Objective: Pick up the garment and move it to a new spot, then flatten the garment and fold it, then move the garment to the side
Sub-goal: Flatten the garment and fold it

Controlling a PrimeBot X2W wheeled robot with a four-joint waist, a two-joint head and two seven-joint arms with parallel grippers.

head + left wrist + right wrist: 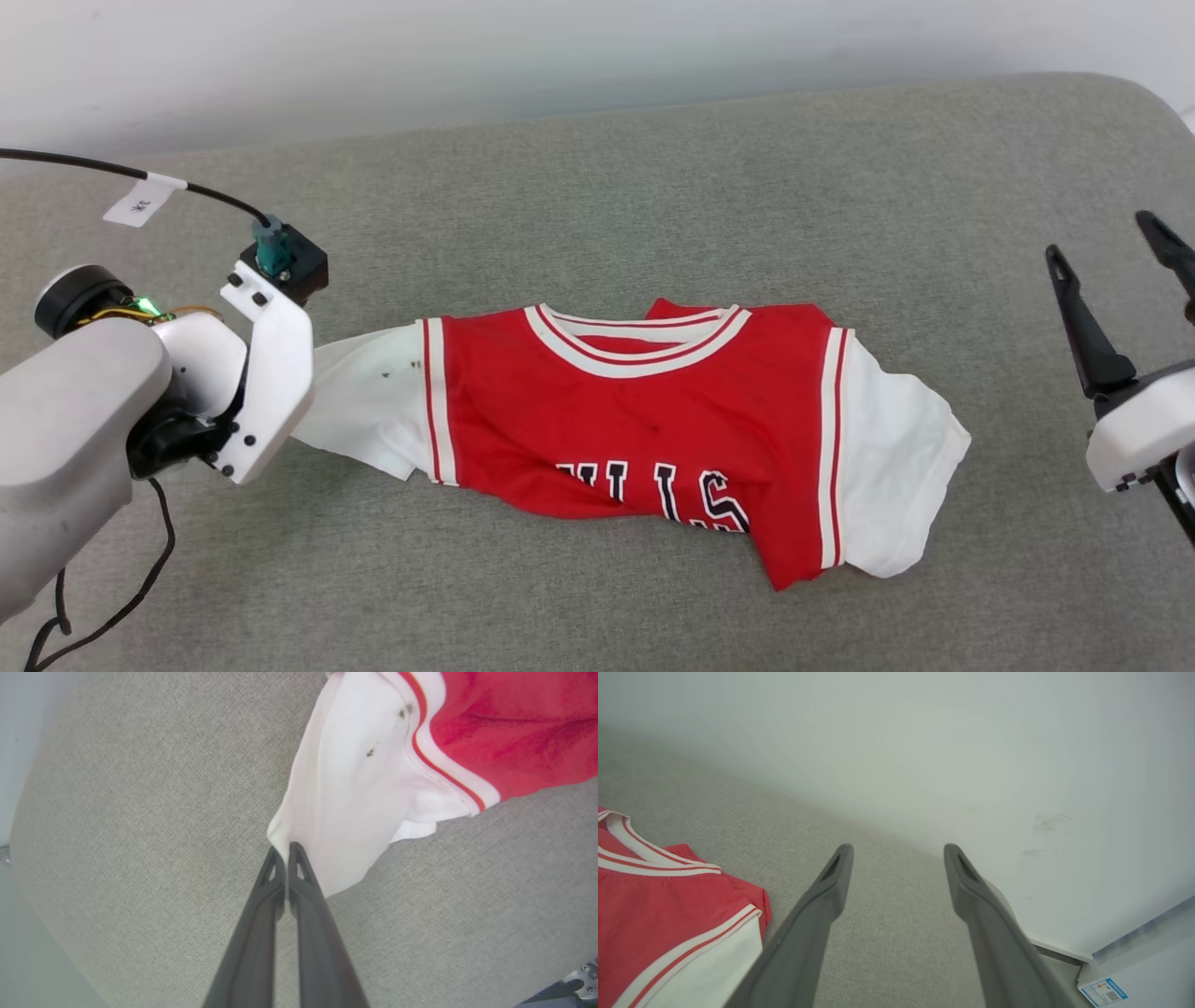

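Note:
The garment, a red shirt with white short sleeves, striped trim and black white-outlined letters, lies crumpled across the grey cushioned surface. Its lower part is tucked under, cutting off the letters. My left gripper is shut on the edge of the white sleeve at the garment's left end; in the head view the white wrist bracket hides its fingers. My right gripper stands open at the right edge, apart from the other white sleeve, with nothing between its fingers. The garment's red shoulder lies left of them.
A pale wall runs along the back of the surface. A black cable with a white tag arcs over my left arm. Bare grey fabric lies in front of and behind the garment. A white ledge with a blue label sits beyond the surface's right end.

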